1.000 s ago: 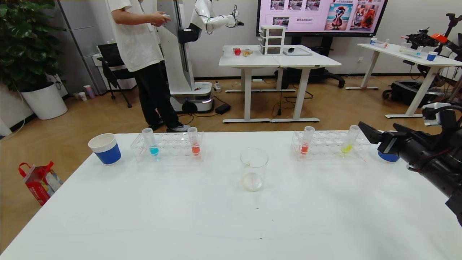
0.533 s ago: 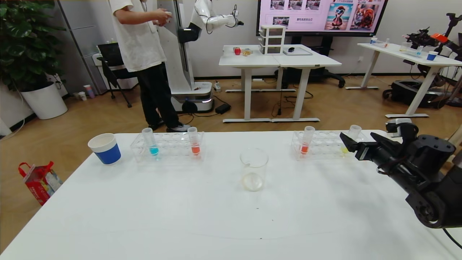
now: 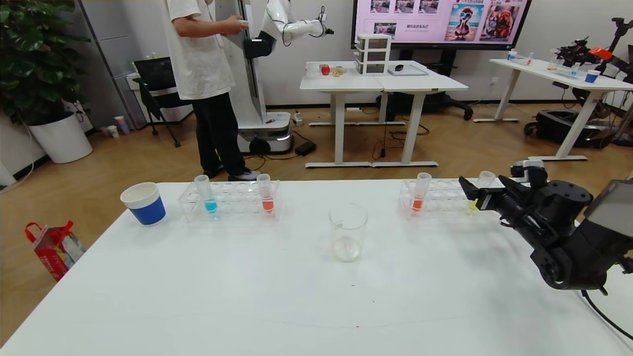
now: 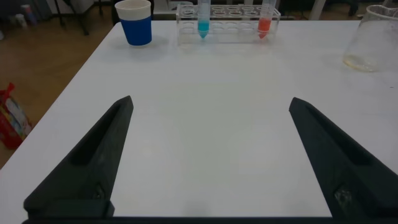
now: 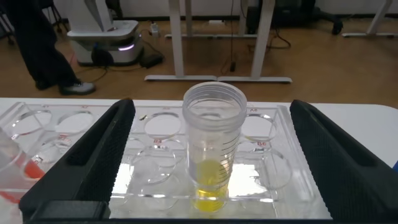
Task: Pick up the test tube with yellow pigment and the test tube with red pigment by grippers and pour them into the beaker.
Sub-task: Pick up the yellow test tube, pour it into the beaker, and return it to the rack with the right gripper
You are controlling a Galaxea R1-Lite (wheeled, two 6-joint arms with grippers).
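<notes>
Right wrist view — yellow test tube (image 5: 211, 149) upright in rack (image 5: 261, 180), right gripper (image 5: 211, 162) wide open, empty

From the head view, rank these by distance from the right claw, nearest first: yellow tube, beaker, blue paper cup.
1. The test tube with yellow pigment, in the right-hand rack, just ahead of the right claw.
2. The beaker, mid-table.
3. The blue paper cup, far left.
</notes>
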